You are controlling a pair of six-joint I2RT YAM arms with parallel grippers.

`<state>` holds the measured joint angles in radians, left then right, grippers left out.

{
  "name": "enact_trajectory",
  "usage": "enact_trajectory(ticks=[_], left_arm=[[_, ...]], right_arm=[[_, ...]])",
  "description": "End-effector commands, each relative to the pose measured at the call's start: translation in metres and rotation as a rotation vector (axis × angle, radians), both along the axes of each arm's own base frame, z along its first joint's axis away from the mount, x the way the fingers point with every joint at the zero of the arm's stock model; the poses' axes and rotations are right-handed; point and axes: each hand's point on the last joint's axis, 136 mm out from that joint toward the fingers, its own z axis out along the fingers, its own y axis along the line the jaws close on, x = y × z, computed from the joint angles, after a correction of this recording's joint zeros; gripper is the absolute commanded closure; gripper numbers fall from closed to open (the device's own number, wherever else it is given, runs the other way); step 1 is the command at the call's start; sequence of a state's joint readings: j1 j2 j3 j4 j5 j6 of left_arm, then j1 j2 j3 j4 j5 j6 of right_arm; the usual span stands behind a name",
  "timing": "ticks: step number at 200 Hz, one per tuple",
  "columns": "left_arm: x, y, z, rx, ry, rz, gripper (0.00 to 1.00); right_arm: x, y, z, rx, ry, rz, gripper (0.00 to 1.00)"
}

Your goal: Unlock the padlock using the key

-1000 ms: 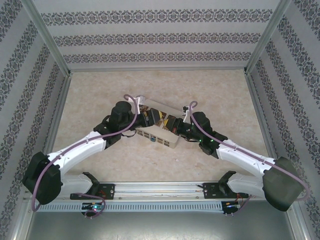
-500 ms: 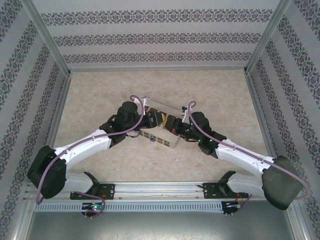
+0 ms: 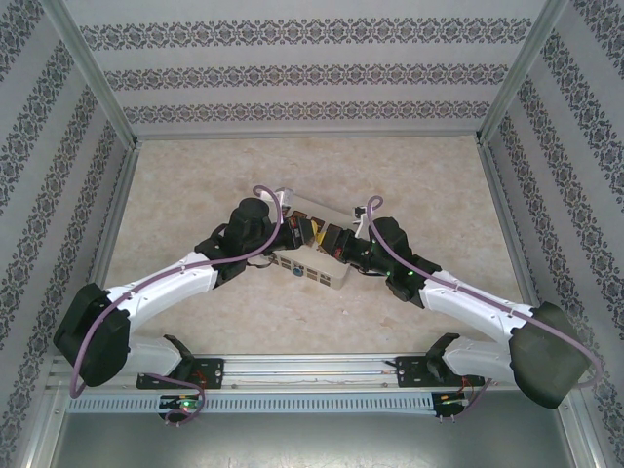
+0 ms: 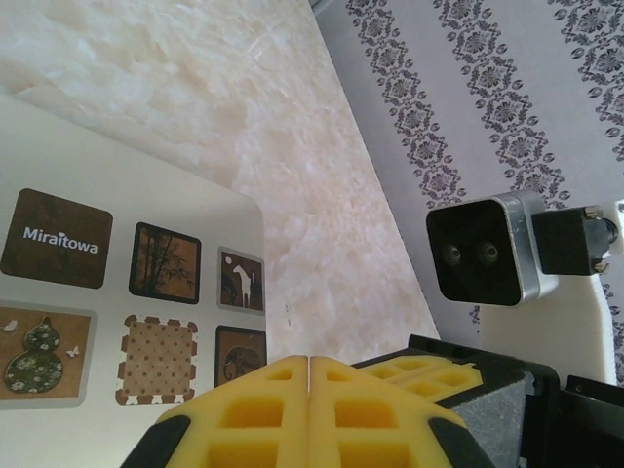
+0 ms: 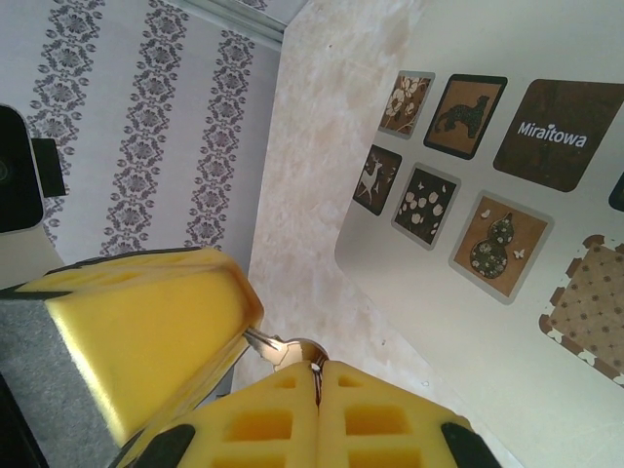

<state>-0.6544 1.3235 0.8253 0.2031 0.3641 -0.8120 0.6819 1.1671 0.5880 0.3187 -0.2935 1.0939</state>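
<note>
Over the white box with brown tiles [image 3: 318,269] my two grippers meet tip to tip. My right gripper [image 5: 318,370] is shut on the silver key [image 5: 291,351], gripping its rounded head. The key's blade runs left and disappears under the yellow left finger [image 5: 136,322]. My left gripper [image 4: 310,363] is shut, its pads pressed together; the right arm's yellow fingers [image 4: 429,375] sit just beside it. The padlock is not in view. From above, the left gripper [image 3: 308,232] and the right gripper [image 3: 331,240] touch.
The white box [image 4: 97,166] lies flat on the beige marbled tabletop [image 3: 419,185], under and beside both grippers. Patterned walls enclose the table on three sides. The right wrist camera [image 4: 487,249] hangs close to my left fingers.
My left arm has swung right and its gripper has closed in on the right gripper; over the last half second both arms have barely moved.
</note>
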Motion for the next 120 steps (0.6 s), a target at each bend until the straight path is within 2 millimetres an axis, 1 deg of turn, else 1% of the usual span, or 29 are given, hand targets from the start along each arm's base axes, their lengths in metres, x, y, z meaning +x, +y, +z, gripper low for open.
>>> enact_trajectory(ticks=[1, 11, 37, 52, 71, 86, 101, 120], left_arm=[[-0.005, 0.001, 0.029, -0.006, -0.079, -0.007, 1.00], [-0.004, 0.008, 0.032, 0.006, -0.091, 0.009, 1.00], [-0.006, 0.024, 0.049, 0.026, -0.132, 0.013, 1.00], [-0.008, 0.033, 0.060, 0.027, -0.148, -0.001, 1.00], [-0.012, 0.042, 0.074, 0.011, -0.156, -0.028, 1.00], [-0.016, 0.047, 0.084, 0.006, -0.160, -0.048, 1.00], [-0.021, 0.051, 0.094, -0.004, -0.167, -0.072, 1.00], [-0.026, 0.052, 0.106, -0.027, -0.182, -0.099, 1.00]], right_arm=[[-0.001, 0.002, 0.026, 0.040, -0.084, 0.047, 0.88], [0.000, -0.002, 0.027, 0.036, -0.105, 0.058, 0.82], [0.002, -0.018, 0.033, 0.031, -0.162, 0.073, 0.67], [0.003, -0.025, 0.043, 0.039, -0.208, 0.098, 0.60], [0.003, -0.030, 0.059, 0.052, -0.271, 0.123, 0.54], [0.000, -0.029, 0.080, 0.088, -0.343, 0.159, 0.49], [-0.005, -0.024, 0.100, 0.122, -0.406, 0.208, 0.44], [-0.012, -0.014, 0.118, 0.165, -0.447, 0.276, 0.43]])
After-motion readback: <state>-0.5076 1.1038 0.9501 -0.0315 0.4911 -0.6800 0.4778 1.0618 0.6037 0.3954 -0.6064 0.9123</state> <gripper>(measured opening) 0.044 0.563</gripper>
